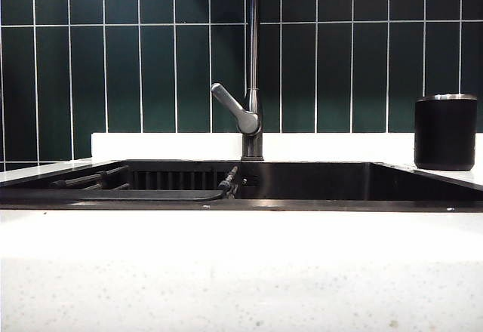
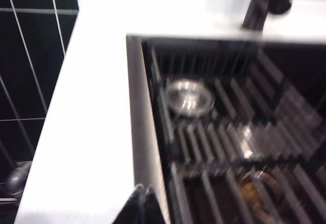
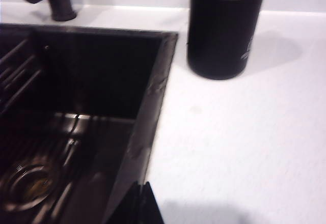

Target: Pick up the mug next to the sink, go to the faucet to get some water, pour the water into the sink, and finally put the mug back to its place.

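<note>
The mug (image 1: 445, 132) is a matte black cylinder with a silvery metal rim; in the right wrist view it (image 3: 224, 28) shows a small white logo on its side. It stands upright on the white tabletop (image 1: 241, 272), just beside the right edge of the sink (image 1: 317, 181). The sink is a wide black recessed basin with a slatted rack (image 2: 239, 142) and a round metal drain (image 2: 189, 96) inside. Behind the sink's middle rises the faucet (image 1: 253, 60), a slim dark pipe with a grey angled lever (image 1: 232, 107). Dark green tiles (image 1: 136, 68) cover the wall behind. The left gripper (image 2: 142, 206) hangs clenched and empty above the sink's left rim. The right gripper (image 3: 142, 203), clenched and empty too, hangs above the sink's right rim, well apart from the mug.
</note>
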Controlling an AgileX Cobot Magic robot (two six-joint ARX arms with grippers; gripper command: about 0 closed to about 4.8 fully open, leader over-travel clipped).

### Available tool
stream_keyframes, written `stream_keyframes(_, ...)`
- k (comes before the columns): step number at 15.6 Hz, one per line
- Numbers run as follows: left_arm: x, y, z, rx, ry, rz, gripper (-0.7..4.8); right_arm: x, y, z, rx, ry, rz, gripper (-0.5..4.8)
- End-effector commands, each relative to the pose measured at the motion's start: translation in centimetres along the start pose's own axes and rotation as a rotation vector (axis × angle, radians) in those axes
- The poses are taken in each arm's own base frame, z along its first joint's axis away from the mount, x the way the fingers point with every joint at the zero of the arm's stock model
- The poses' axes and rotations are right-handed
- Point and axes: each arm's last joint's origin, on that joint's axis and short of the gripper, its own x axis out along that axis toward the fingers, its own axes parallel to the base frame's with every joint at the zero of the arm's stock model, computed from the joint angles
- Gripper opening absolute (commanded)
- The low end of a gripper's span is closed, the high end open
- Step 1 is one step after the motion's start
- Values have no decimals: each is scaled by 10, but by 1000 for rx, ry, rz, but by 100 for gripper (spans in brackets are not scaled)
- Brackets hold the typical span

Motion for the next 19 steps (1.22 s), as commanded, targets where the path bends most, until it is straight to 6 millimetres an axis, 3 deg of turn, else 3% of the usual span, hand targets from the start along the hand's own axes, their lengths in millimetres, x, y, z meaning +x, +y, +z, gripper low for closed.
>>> stream_keyframes(1, 4, 1, -13, 60, -20, -1, -6, 1, 0, -1, -60, -58, -6, -9)
stream_keyframes(5, 8, 2, -34, 62, -9, -8, -6, -4, 0, 0, -92, -101, -7, -9)
stream_keyframes(11, 8, 0, -24, 66, -111, -55, -6, -24, -3, -3, -82, -154, -51, -9)
stream_keyframes(19, -2, -1, -15, 71, -235, -50, -6, -24, -3, -5, -87, -142, -43, -9)
